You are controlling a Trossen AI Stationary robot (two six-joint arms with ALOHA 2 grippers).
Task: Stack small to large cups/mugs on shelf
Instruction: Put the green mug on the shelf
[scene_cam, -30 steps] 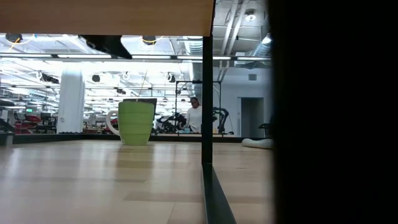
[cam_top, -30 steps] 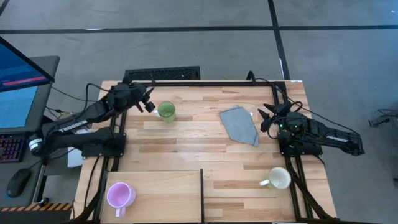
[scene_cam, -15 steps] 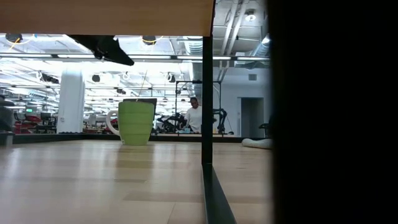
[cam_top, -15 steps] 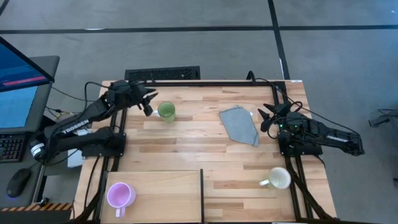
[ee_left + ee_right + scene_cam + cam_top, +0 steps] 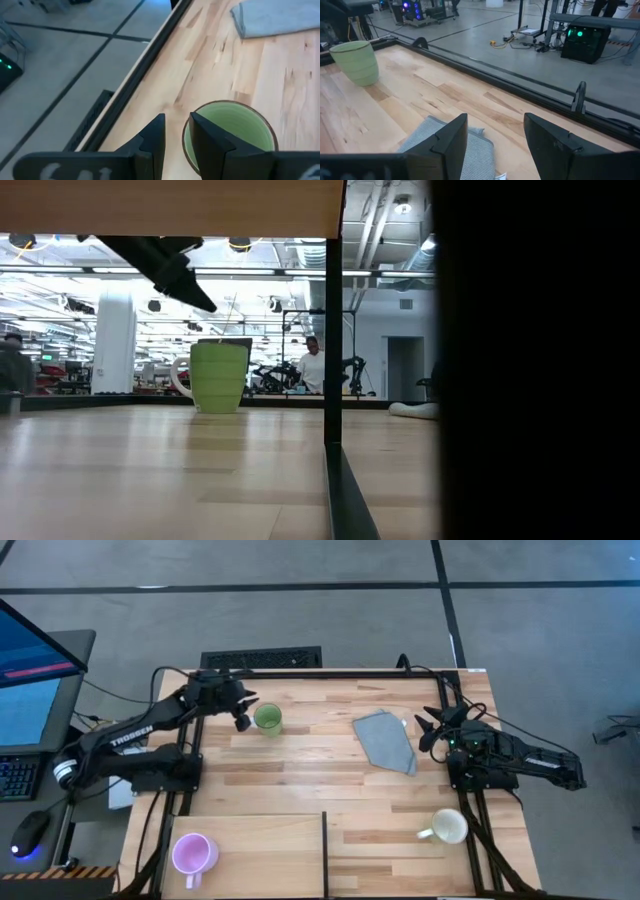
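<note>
The green mug (image 5: pixel 267 718) stands upright on its base on the tabletop at the far left, and also shows in the low view (image 5: pixel 220 375). My left gripper (image 5: pixel 243 720) hovers just above and to the left of its rim (image 5: pixel 230 125), narrowly open with nothing between its fingers, tipped down (image 5: pixel 205 305). The purple mug (image 5: pixel 195 854) stands on the shelf (image 5: pixel 260 840) at the near left. The white mug (image 5: pixel 449 827) stands on the tabletop at the near right. My right gripper (image 5: pixel 428 730) waits open at the right edge.
A grey folded cloth (image 5: pixel 385 740) lies flat between the green mug and my right gripper, just to the left of that gripper's fingers (image 5: pixel 480 145). A dark upright edge (image 5: pixel 324 850) bounds the shelf on its right. A person stands far off in the room behind (image 5: pixel 314 365).
My left gripper has sunk and edged toward the table's right, closing in on the green mug's rim from above, and its wrist has turned and tipped further down. The mugs and the cloth have stayed in place.
</note>
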